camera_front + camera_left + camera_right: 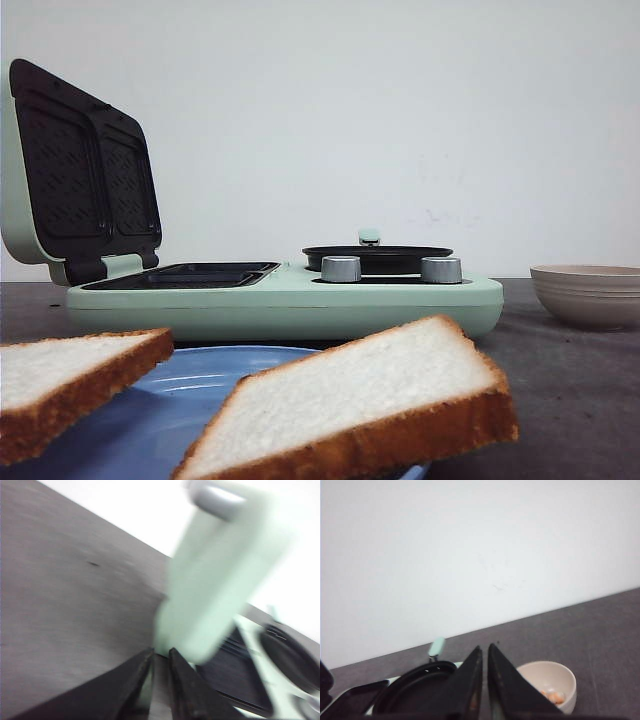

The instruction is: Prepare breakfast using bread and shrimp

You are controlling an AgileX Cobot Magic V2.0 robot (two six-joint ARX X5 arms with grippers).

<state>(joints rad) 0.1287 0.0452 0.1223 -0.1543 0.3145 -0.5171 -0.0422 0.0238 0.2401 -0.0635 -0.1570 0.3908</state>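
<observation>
Your left gripper (159, 662) and right gripper (484, 652) are both nearly closed and hold nothing. You see the bread (370, 405) on the blue plate (175, 400) at the desk's front edge, the shrimp (554, 696) inside the beige bowl (567, 680) toward the right edge.

Porous white bread (370, 385), glossy blue plate (190, 400), matt mint plastic sandwich maker (290, 300).

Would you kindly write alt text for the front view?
Two square white bread slices lie on a blue plate in front of a mint-green breakfast maker with its lid open; a beige round bowl sits at right.
</observation>
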